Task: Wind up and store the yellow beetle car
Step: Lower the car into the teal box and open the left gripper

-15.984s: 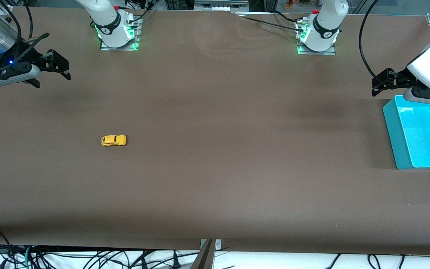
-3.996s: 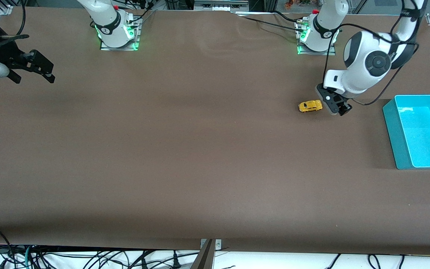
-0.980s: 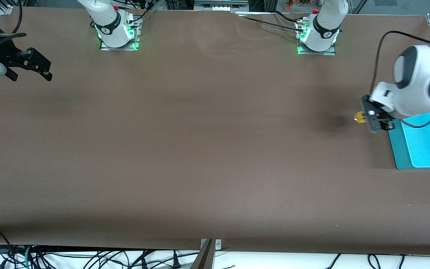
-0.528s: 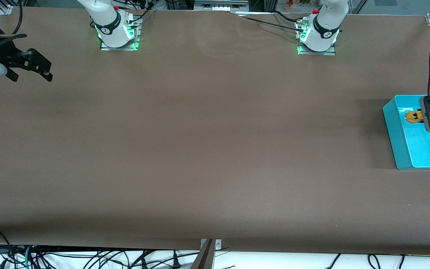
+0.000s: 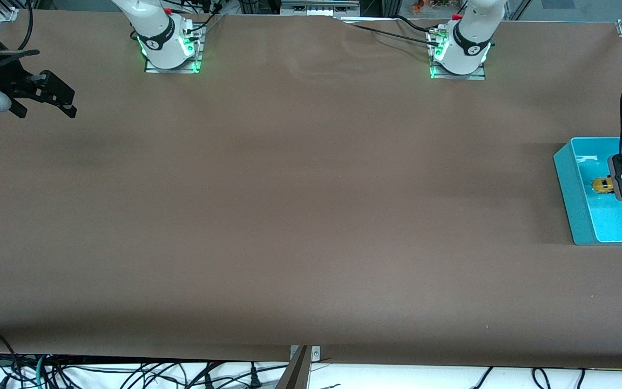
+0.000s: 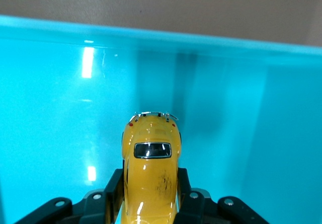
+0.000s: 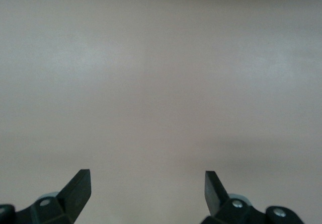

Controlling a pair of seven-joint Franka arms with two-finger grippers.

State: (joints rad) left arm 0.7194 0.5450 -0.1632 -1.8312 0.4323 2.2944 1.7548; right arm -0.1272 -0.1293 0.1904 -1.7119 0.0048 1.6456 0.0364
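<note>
Your front view looks down from high across the tabletop toward both arm bases. Your left wrist view sits close inside the turquoise bin, which the front view shares. Your right wrist view faces bare tabletop, close.

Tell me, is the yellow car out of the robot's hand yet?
No. The left gripper is shut on the yellow beetle car, holding it over the turquoise bin.

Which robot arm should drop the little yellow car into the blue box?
The left arm. Its pincer is shut on the yellow beetle car over the blue box. The right pincer waits open at the right arm's end.
</note>
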